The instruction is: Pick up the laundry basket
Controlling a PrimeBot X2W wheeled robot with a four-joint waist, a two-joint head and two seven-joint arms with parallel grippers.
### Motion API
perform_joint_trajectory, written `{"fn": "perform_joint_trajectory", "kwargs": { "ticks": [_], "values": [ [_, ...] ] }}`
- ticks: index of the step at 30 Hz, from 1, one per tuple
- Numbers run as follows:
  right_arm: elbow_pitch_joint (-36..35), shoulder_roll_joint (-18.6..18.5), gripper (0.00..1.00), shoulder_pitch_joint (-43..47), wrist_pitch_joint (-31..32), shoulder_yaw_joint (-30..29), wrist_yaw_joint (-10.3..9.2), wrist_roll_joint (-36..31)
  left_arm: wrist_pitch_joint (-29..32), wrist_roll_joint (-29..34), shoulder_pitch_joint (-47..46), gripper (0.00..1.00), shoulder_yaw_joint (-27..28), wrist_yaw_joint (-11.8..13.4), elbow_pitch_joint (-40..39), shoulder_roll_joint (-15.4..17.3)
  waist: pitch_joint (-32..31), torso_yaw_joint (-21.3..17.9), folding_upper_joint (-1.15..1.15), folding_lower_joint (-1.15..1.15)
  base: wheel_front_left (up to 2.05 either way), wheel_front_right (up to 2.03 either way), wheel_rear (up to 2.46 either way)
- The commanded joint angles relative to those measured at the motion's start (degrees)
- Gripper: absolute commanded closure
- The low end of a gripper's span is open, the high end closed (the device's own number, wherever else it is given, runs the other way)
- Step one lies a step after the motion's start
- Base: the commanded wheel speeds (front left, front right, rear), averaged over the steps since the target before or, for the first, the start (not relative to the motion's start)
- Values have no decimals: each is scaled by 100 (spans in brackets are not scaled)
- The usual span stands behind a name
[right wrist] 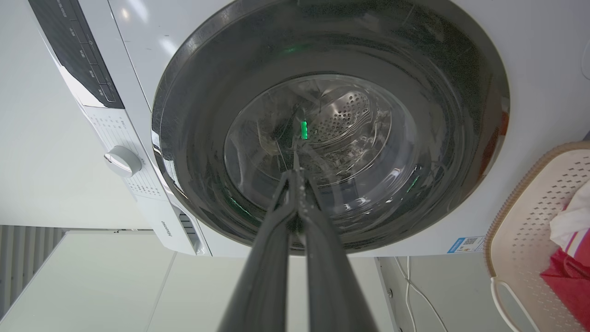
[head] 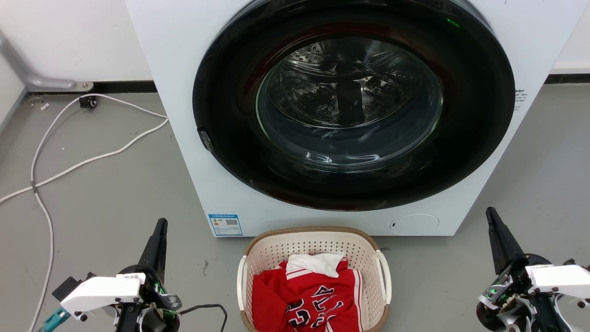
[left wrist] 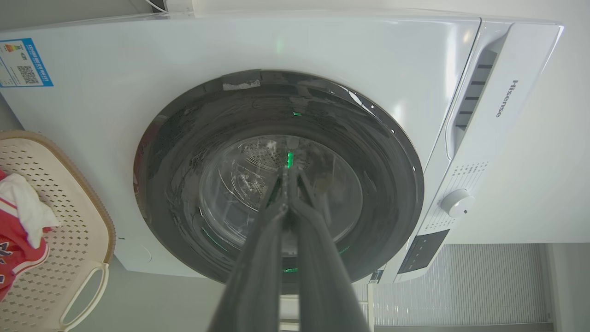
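Cream perforated laundry basket point(head: 295, 244), brown-rimmed

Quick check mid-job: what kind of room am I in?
Likely a laundry area: a white front-loading washer stands on a grey floor, with a cream laundry basket holding red and white clothes just in front of it.

"Hisense" on the drawer front point(left wrist: 506, 97) of the washer point(left wrist: 322, 46), blue QR-code label point(head: 225, 224) on its front, print illegible, white lettering on the red jersey point(head: 309, 299) in the laundry basket point(head: 313, 229), crumpled, unreadable
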Motion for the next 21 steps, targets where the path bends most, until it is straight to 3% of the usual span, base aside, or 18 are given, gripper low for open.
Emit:
{"fn": "perform_joint_trajectory", "kwargs": {
  "ticks": [1, 21],
  "values": [
    [-19, -23, 100, -60, 9, -4, -2, 22, 12, -8, -52, 100, 13, -21, 2, -4, 0, 0, 0, 0, 0, 0, 0],
    [-19, -24, 100, -60, 9, -4, -2, 22, 12, -8, -52, 100, 13, -21, 1, -4, 0, 0, 0, 0, 0, 0, 0]
  ]
}}
